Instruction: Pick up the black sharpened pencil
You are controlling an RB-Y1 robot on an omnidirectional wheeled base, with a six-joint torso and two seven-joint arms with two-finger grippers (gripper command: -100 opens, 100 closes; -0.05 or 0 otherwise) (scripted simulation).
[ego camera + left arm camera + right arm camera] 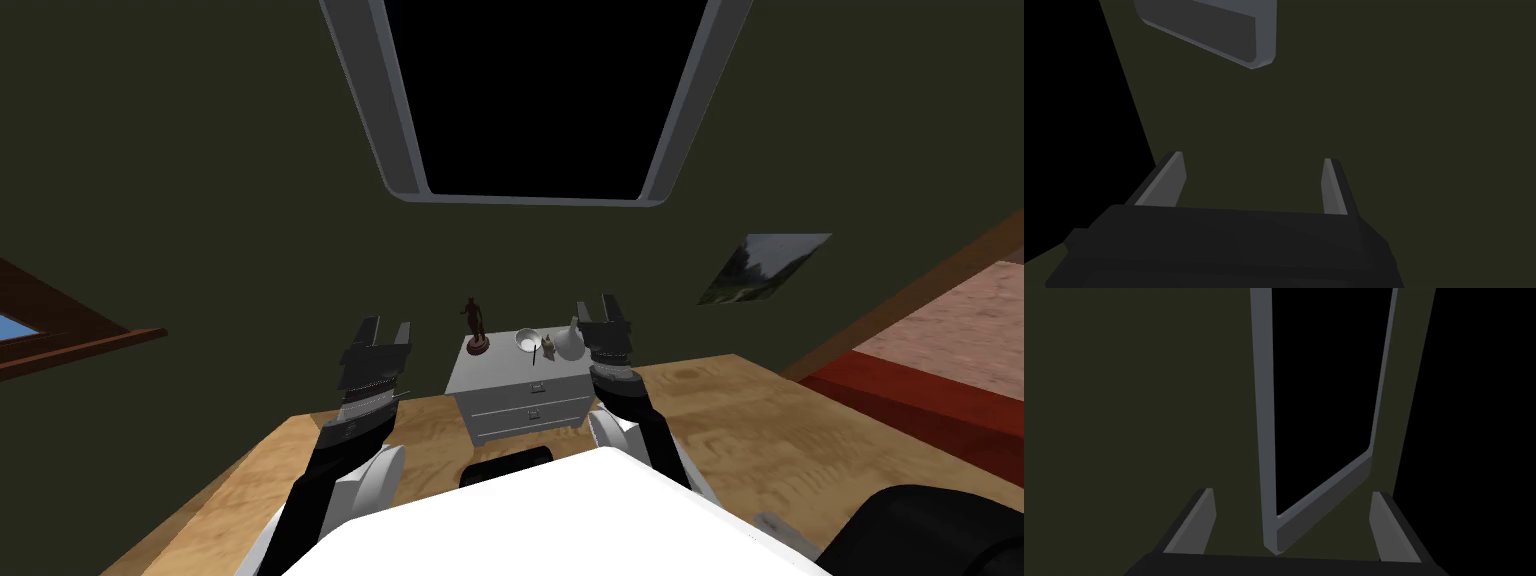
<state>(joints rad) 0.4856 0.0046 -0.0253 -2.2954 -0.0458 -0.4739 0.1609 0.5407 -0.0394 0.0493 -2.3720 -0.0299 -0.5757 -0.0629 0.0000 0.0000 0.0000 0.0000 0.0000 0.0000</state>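
Observation:
A thin dark pencil (537, 353) lies on top of a small grey drawer cabinet (520, 400) against the dark olive wall, straight ahead of me. It rests just in front of a white bowl (527, 340). My left gripper (386, 331) is raised to the left of the cabinet, open and holding nothing. My right gripper (606, 306) hovers by the cabinet's right end, also open and holding nothing. In the wrist views the left gripper (1254, 181) and the right gripper (1294, 519) each show two fingers standing wide apart, facing the wall.
On the cabinet top also stand a dark red figurine (475, 325), a small beige object (548, 347) and a white vase (570, 342). A grey-framed black panel sits above. Something red shows beyond the wooden floor at the right.

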